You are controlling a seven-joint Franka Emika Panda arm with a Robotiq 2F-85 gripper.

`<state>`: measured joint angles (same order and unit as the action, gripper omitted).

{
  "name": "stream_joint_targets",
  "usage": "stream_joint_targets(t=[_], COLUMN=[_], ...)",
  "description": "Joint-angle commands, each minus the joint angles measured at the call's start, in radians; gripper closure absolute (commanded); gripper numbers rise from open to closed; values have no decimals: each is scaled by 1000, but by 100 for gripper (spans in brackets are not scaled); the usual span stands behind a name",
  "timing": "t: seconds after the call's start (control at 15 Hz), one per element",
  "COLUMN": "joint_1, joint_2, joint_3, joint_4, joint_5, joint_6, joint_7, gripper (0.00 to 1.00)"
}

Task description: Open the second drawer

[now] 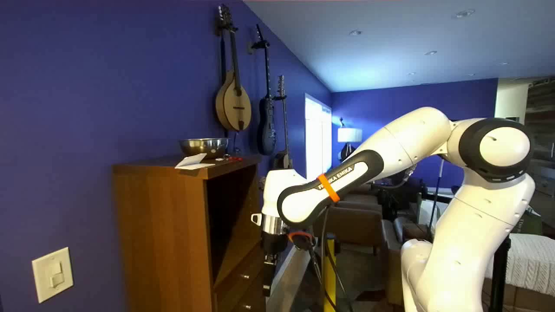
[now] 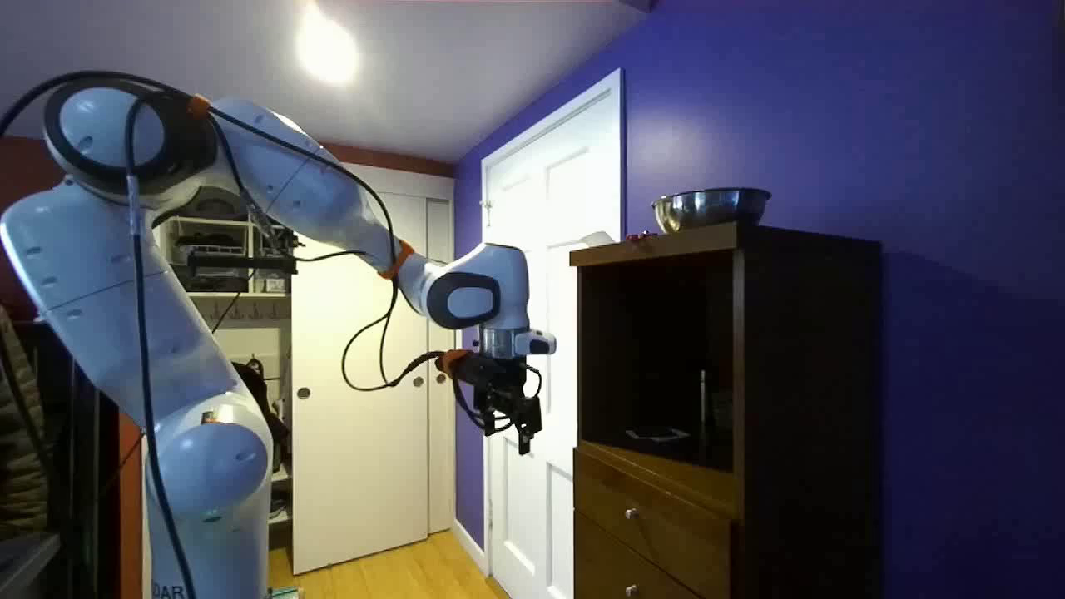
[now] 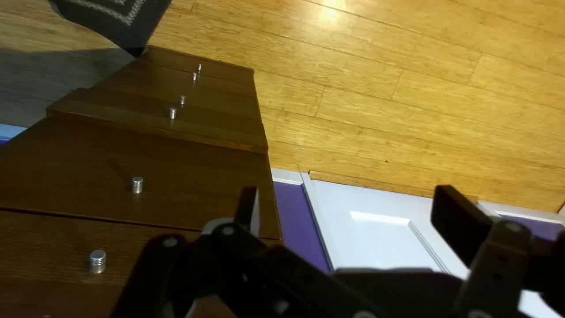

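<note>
Second drawer point(image 3: 185, 176): under the top drawer point(image 2: 666, 532), below the top front edge of the cabinet point(image 2: 811, 374). Gripper point(image 3: 348, 205) off that front, fingers spread. Bowl point(image 2: 713, 210) on top; folded paper point(image 1: 190, 162) at a front corner.

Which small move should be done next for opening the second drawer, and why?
Probably shift the open jaws sideways toward the knob of the second drawer from the top: in the wrist view, that knob lies left of both jaws, and the gap between them shows the white door.
</note>
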<state>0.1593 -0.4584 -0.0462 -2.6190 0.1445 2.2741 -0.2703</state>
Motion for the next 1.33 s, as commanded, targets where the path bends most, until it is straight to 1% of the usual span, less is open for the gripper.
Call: stream_joint_targets(t=[0.0, 0.27, 0.33, 0.47, 0.53, 0.6, 0.67, 0.73, 0.8, 0.87, 1.07, 1.13, 1.27], joint_1=[-8, -25, -37, -38, -50, -44, -45, -49, -31, -54, -60, -87, -147], joint_2=[0, 44, 68, 107, 133, 160, 240, 271, 290, 226, 295, 317, 379], joint_3=[8, 7, 11, -3, -1, -13, -24, -31, -59, -18, -31, -22, -13], joint_4=[2, -46, -72, -135, -160, -195, -145, -165, -168, -167, -161, -160, -158], joint_5=[4, 20, 11, 42, 32, 44, 44, 41, 85, 26, 55, -4, -138], joint_6=[-3, 92, 133, 254, 297, 360, 378, 413, 402, 362, 384, 455, 629], joint_7=[-3, 35, 56, 62, 83, 53, 40, 36, -19, 47, 6, 56, 111], gripper=[0, 0, 0, 0, 0, 0, 0, 0, 0, 0, 0, 0, 0])
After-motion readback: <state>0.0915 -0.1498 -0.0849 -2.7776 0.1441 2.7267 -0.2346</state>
